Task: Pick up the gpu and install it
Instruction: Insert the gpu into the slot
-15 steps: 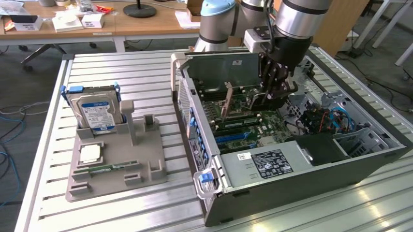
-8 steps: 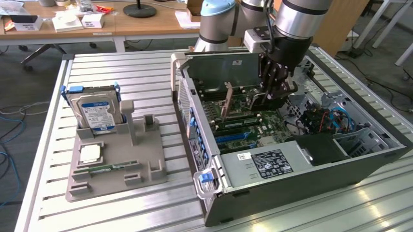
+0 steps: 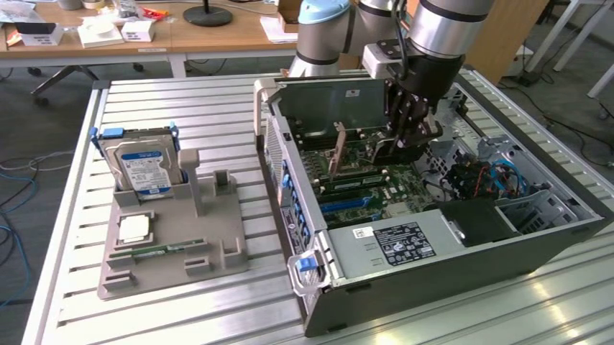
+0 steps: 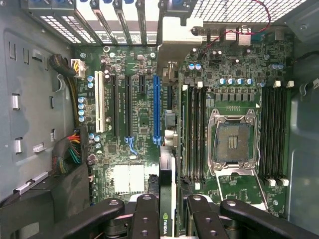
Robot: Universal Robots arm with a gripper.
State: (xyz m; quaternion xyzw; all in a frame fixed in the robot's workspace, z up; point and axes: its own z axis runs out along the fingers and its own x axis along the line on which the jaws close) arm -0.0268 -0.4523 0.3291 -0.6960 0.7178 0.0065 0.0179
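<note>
Wrist view: fingers (image 4: pixel 144 219) grip gpu (image 4: pixel 167 199) edge-on, long axis along slots (image 4: pixel 157 109).

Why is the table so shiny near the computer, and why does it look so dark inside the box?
In the exterior view, light bounces off the metal table as pale glare, while the computer case walls shade its inside. In the wrist view, the mesh panel glows brightest, and the corner by the cable bundle lies in shadow.

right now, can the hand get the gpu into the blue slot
Probably yes: the hand holds the gpu inside the open case, beside the blue slot, which looks bare.
</note>
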